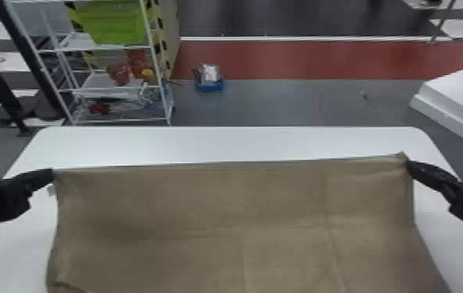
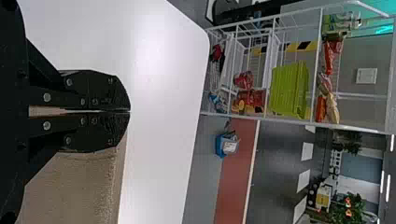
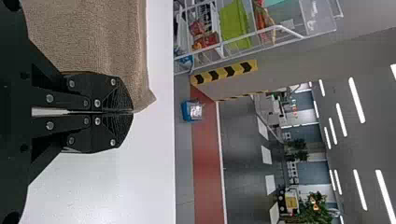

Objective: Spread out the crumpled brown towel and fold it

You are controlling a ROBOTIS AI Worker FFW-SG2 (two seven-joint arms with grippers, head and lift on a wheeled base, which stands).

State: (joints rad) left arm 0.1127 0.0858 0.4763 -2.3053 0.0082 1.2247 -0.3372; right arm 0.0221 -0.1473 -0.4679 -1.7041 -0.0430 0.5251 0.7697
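The brown towel (image 1: 234, 218) is stretched wide between both grippers, its far edge nearly straight, with faint creases across it. My left gripper (image 1: 52, 176) holds its far left corner; my right gripper (image 1: 407, 160) holds the far right corner, where a small tip pokes up. In the left wrist view, the left gripper (image 2: 130, 111) is closed, with towel (image 2: 88, 186) beside and behind its fingers. In the right wrist view, the right gripper (image 3: 132, 112) is closed on the towel's corner (image 3: 144, 99).
The white table (image 1: 219, 144) extends beyond the towel's far edge and along both sides. Behind it stand a wire shelf (image 1: 113, 87) with a green bin (image 1: 113, 23) at left and a blue box (image 1: 209, 83) on the floor. A white block (image 1: 456, 97) is at right.
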